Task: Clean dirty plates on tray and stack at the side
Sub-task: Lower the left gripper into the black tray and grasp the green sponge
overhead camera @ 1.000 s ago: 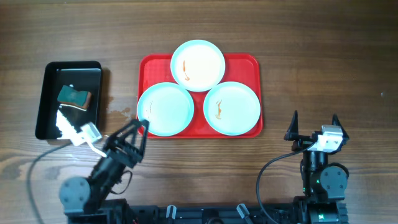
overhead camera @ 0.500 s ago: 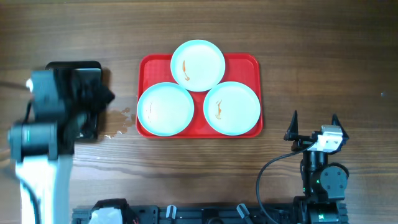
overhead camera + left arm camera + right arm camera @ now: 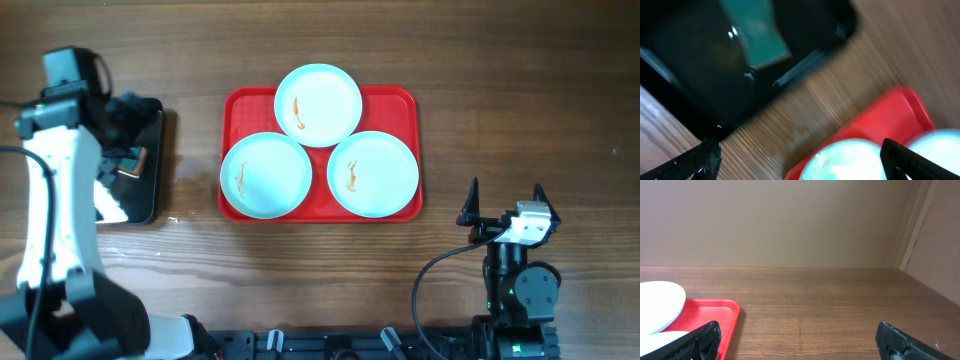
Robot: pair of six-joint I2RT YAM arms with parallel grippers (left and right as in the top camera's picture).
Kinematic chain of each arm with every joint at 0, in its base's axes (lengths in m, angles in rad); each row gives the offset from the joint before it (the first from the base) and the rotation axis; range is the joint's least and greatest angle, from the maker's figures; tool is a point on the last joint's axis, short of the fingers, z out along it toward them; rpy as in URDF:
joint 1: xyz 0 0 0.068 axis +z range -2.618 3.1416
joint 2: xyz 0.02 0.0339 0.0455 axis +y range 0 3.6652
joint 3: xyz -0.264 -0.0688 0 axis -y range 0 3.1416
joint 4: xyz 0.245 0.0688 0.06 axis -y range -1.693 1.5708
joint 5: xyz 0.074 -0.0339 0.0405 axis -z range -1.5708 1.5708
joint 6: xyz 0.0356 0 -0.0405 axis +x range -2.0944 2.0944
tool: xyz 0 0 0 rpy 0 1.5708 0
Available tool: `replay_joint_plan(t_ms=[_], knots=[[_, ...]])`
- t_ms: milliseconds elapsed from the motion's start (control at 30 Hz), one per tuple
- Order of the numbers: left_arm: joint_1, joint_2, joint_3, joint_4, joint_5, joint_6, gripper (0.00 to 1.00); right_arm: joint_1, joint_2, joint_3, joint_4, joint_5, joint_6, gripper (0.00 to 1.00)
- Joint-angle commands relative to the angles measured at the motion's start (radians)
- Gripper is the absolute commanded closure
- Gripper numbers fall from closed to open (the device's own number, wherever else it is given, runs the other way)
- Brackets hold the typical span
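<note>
Left end effector [image 3: 800,150], fingers apart and empty, hangs above a black tray [image 3: 152,195] holding a green sponge [image 3: 757,35]. Right end effector [image 3: 507,190], likewise apart and empty, is held above the wooden surface [image 3: 520,70]. Three dirty plates [image 3: 318,105] lie between them on the red tray [image 3: 240,105].

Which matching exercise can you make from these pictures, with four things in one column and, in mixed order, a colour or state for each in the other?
Things:
1 large tray
2 small tray
3 sponge
4 right gripper

Colour or state:
A open
B red
C green
D black

Pairs: 1-B, 2-D, 3-C, 4-A
</note>
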State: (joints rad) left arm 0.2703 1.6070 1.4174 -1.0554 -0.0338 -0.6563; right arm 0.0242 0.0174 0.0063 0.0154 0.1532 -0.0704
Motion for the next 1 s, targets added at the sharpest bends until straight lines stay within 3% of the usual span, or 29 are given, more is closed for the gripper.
replay_joint_plan(t_ms=[0, 333, 567, 700, 833, 967], knots=[[0.085, 0.094, 0.014, 0.014, -0.007, -0.101, 0.01, -0.006, -0.013, -0.001, 0.003, -0.015, -0.008, 0.0], [0.116, 0.261, 0.014, 0.177, -0.013, -0.1, 0.06, -0.006, -0.013, -0.001, 0.003, -0.015, -0.008, 0.01], [0.116, 0.314, 0.014, 0.243, -0.193, -0.1, 0.16, -0.006, -0.013, -0.001, 0.003, -0.015, -0.008, 0.0], [0.116, 0.348, 0.014, 0.282, -0.188, -0.101, 0.17, -0.006, -0.013, -0.001, 0.003, -0.015, -0.008, 0.0], [0.113, 0.393, 0.014, 0.302, -0.186, -0.112, 0.17, -0.006, -0.013, -0.001, 0.003, -0.015, -0.008, 0.0], [0.113, 0.418, 0.013, 0.325, -0.126, -0.112, 0.06, -0.006, -0.013, -0.001, 0.003, -0.015, -0.008, 0.0]])
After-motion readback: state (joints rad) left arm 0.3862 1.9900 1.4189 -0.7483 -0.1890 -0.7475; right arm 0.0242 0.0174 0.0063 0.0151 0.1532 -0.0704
